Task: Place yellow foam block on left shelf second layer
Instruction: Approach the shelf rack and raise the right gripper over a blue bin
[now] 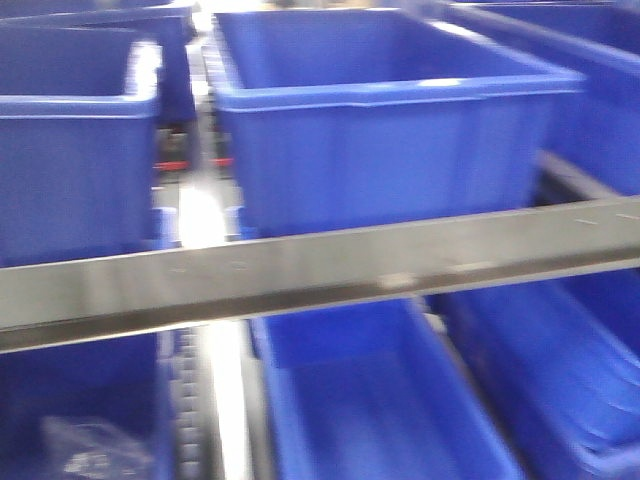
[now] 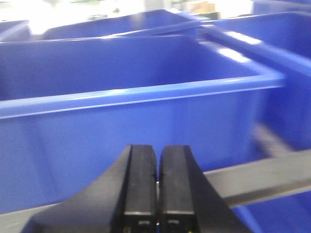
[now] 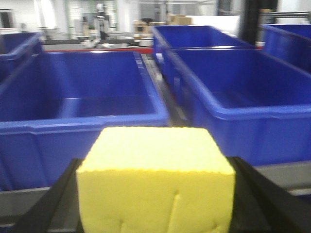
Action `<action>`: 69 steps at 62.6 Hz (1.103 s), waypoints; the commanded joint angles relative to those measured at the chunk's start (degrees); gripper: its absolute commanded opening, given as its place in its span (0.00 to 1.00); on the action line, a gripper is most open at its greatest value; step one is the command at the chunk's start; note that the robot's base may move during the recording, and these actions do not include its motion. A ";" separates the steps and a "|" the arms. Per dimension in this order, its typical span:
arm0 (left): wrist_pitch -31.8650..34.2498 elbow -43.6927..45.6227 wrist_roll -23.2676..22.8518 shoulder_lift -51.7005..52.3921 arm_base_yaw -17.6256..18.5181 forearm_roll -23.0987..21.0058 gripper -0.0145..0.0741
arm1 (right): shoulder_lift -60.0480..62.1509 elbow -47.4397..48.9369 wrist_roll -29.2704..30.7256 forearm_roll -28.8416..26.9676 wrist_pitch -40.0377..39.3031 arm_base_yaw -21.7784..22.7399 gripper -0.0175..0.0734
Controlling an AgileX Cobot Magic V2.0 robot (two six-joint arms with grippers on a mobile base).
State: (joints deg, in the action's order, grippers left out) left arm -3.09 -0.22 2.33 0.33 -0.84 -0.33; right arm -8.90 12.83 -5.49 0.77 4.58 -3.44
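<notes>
yellow foam block (image 3: 155,179), clamped between right jaws

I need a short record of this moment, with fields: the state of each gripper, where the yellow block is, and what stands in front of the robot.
left gripper: shut, nothing between the fingers, facing the wall of a blue bin
right gripper: shut on the yellow foam block
block position: between the right gripper's fingers, not yet on a shelf
surroundings: open blue bins on two shelf levels, with a grey shelf beam between them
picture quality: blurred
</notes>
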 commanded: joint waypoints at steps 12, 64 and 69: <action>4.73 -1.40 -0.22 1.17 -0.07 -0.29 0.30 | -0.54 1.71 0.34 -0.07 -5.28 0.37 0.69; 4.73 -1.40 -0.22 1.17 -0.07 -0.29 0.30 | -0.54 1.71 0.34 -0.07 -5.28 0.37 0.69; 4.73 -1.40 -0.22 1.17 -0.07 -0.29 0.30 | -0.54 1.71 0.34 -0.07 -5.28 0.37 0.69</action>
State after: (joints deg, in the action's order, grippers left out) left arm -3.09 -0.22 2.33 0.33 -0.84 -0.33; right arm -8.90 12.83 -5.40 0.77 4.58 -3.44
